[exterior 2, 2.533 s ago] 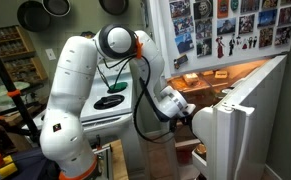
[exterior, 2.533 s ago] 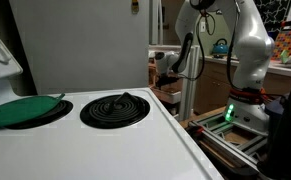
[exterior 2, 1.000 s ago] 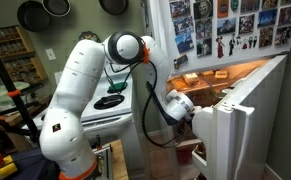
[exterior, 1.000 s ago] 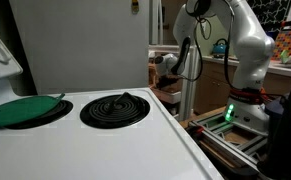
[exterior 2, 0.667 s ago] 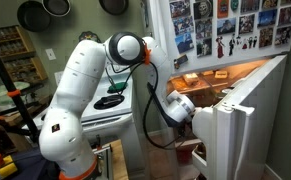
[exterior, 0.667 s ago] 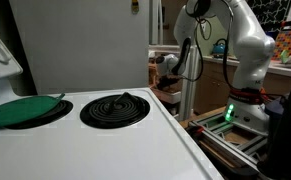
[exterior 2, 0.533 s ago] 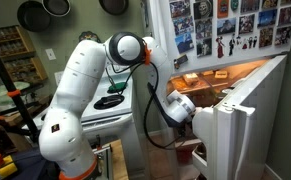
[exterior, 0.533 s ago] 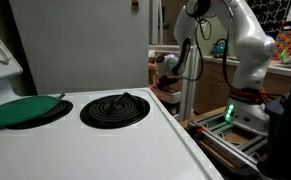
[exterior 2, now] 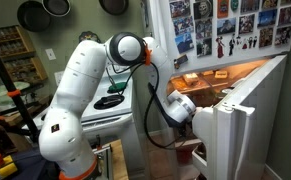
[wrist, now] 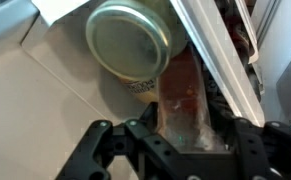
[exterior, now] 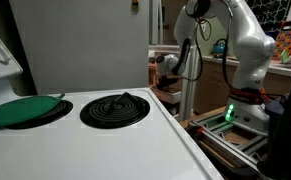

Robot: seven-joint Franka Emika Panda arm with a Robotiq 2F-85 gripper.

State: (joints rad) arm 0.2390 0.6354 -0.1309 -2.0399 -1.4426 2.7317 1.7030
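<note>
The black two-fingered end effector [wrist: 172,130] comes in from the lower edge of the wrist view, with its fingers [wrist: 97,135] standing on either side of a reddish-brown packet wrapped in glossy plastic [wrist: 190,95]. The packet lies lengthwise in the gap between them. The fingers are drawn partway in around it, and they actually pinch it. Just beyond the packet's far end, and seemingly touching it, stands a round jar with a pale gold lid [wrist: 128,40], seen from above. Both rest on a white refrigerator shelf [wrist: 45,95], and a white ridged rail [wrist: 220,60] runs diagonally close along the packet's right side. In an exterior view the white robot arm [exterior 2: 80,80] bends from beside the stove into the lit refrigerator compartment [exterior 2: 210,78], its wrist half hidden behind the open white refrigerator door [exterior 2: 243,130]. In an exterior view a white stove top [exterior: 105,140] fills the foreground, carrying a black coil burner [exterior: 116,108] and a flat green round lid [exterior: 20,110], both well apart from the end effector.
</note>
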